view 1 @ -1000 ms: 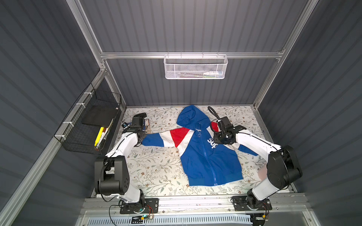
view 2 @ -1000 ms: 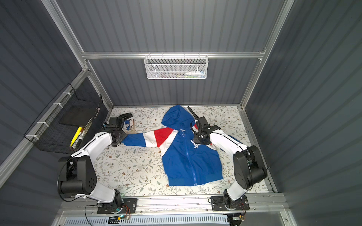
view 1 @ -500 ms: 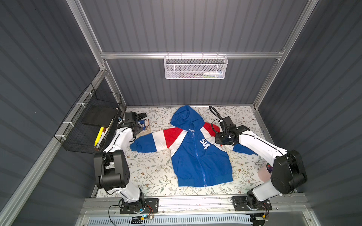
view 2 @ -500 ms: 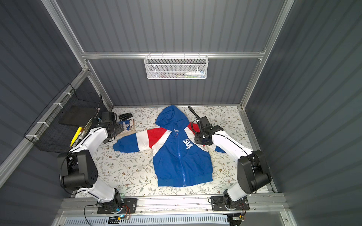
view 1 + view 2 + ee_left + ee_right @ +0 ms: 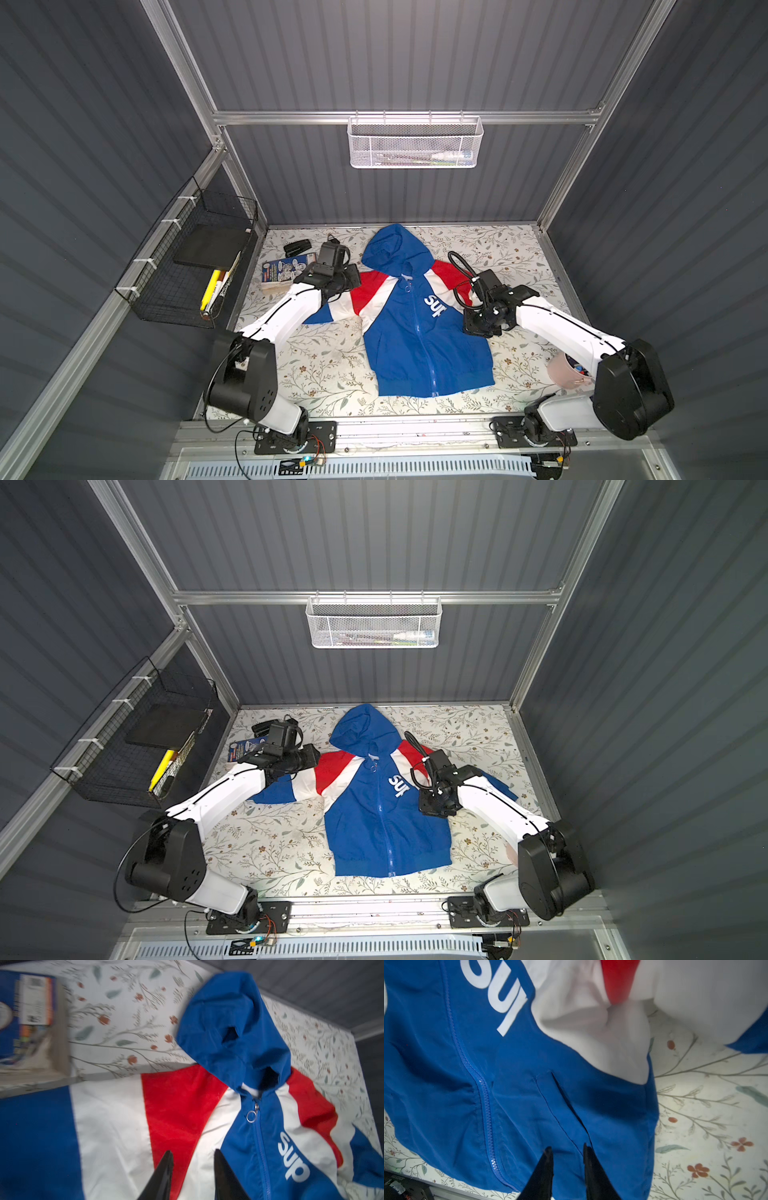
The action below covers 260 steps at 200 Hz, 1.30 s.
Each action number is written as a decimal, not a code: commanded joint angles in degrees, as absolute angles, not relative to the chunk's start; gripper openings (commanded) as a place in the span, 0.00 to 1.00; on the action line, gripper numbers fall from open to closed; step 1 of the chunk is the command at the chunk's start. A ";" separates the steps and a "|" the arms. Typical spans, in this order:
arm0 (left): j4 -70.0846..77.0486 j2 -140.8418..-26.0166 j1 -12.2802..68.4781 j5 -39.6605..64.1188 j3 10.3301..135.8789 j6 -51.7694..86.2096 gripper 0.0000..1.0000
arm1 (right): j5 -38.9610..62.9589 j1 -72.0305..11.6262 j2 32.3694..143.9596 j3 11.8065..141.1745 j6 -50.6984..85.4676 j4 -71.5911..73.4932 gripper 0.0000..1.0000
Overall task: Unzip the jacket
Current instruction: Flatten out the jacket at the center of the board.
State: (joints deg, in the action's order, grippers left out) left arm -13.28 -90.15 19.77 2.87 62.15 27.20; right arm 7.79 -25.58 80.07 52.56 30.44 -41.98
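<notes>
The jacket (image 5: 415,345) (image 5: 374,825) lies flat and face up on the floral table, hood to the back, royal blue with red and white shoulder panels. Its blue zipper is closed up to the collar, and the ring pull (image 5: 251,1116) (image 5: 405,286) rests at the top. My left gripper (image 5: 192,1152) (image 5: 355,279) hovers over the red and white panel of the sleeve on the left side, open with nothing between its fingers. My right gripper (image 5: 566,1148) (image 5: 478,328) is over the blue front near the pocket seam (image 5: 560,1109), also open and empty.
A blue booklet (image 5: 286,270) and a small black item (image 5: 297,248) lie at the back left of the table. A pink cup (image 5: 565,372) stands at the front right beside my right arm. A black wire basket (image 5: 195,266) hangs on the left wall, a white mesh basket (image 5: 415,143) on the back wall.
The jacket slid left and straightened. My left gripper let go of the sleeve end and swung right over the shoulder panel. My right gripper moved from the shoulder forward to the pocket area.
</notes>
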 commanded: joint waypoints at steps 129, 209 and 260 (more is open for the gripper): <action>-10.91 -113.15 19.49 0.03 64.75 28.73 0.00 | 1.67 -34.65 82.22 40.73 39.50 -35.21 0.24; -12.27 -107.50 17.05 -0.47 60.85 28.16 0.05 | 1.52 -45.00 68.22 37.08 41.71 -39.10 0.26; -8.69 -102.83 17.05 7.17 68.01 25.02 0.38 | -7.57 -39.02 72.90 50.54 25.36 -33.25 0.62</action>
State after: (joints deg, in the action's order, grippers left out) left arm -9.34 -105.10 17.41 2.74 63.24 27.00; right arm -3.22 -42.96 67.48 43.90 33.78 -37.30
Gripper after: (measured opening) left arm 0.352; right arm 0.549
